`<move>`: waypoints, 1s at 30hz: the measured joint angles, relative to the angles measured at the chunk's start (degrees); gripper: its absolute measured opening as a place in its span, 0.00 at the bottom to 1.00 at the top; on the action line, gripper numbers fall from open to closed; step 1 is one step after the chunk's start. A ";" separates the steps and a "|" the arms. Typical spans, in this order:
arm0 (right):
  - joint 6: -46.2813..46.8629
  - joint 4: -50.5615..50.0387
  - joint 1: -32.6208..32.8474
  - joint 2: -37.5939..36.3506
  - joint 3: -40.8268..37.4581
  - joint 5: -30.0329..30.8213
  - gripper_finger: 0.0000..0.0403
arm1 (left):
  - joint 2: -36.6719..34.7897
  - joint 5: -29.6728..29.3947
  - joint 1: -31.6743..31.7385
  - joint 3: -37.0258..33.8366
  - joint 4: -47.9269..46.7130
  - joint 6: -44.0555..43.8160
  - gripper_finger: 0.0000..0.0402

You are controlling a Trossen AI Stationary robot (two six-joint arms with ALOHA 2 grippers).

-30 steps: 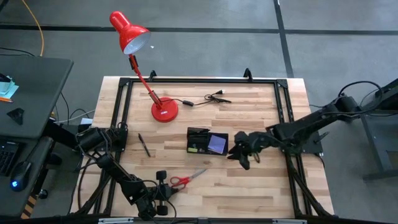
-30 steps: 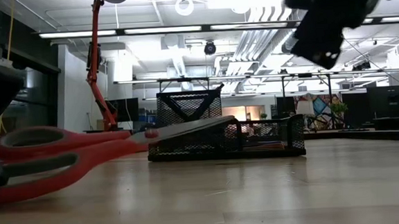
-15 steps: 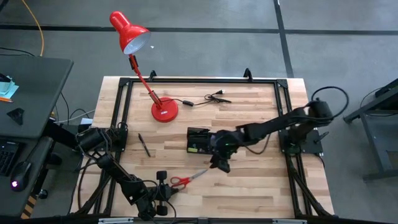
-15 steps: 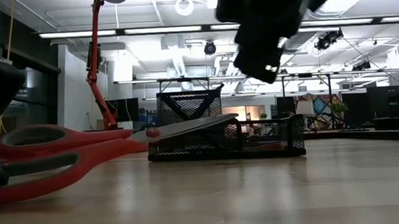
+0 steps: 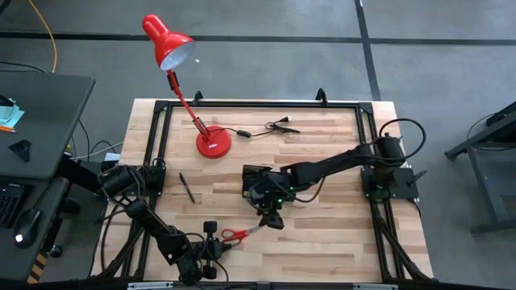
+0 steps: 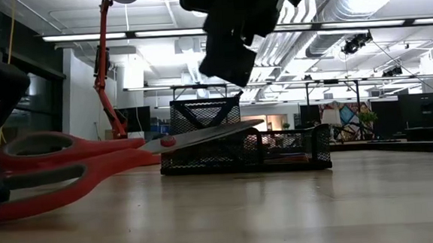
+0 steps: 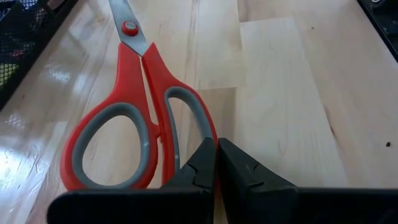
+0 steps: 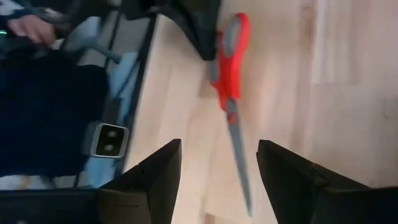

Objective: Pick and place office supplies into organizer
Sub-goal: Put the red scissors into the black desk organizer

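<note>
The red-handled scissors (image 5: 235, 234) are held up near the table's front, handles toward my left gripper (image 5: 213, 242), blades toward the organizer. In the low view the scissors (image 6: 68, 164) slant, blade end raised. My left gripper (image 7: 216, 152) is shut at the handle loops' end. My right gripper (image 5: 272, 216) hovers open above the blades (image 8: 239, 168), fingers on either side and clear of them; it also shows high in the low view (image 6: 233, 30). The black mesh organizer (image 5: 251, 179) stands mid-table, its right part hidden under the right arm. A thin black pen (image 5: 187, 187) lies to its left. My left gripper holds the outer rim of one handle loop (image 7: 207, 134), at the scissors' handle end, pinched between its fingertips (image 7: 202, 163). The fingers slant down from the table's near left side, along the scissors.
A red desk lamp (image 5: 211, 143) stands at the far left of the table. A black cable with plug (image 5: 270, 126) lies beside it. A black frame (image 5: 367, 145) borders the table. Bare wood lies right of the scissors, toward the near right corner.
My right gripper has swept toward the table's left edge and a little nearer, from the organizer's right side across it to above the scissors' blades, rolling as it went. The scissors and my left gripper stay where they were.
</note>
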 joint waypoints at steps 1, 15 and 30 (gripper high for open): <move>0.02 0.02 -0.19 0.15 0.40 -1.13 0.49 | 0.00 0.00 0.00 0.00 0.02 0.31 0.00; 2.21 1.45 -2.35 1.07 -1.46 -5.34 0.47 | -0.02 0.09 -0.01 0.00 0.19 3.64 0.00; 4.29 5.66 1.07 5.87 -1.49 -7.57 0.46 | -0.07 -0.62 0.04 -0.02 0.66 4.04 0.00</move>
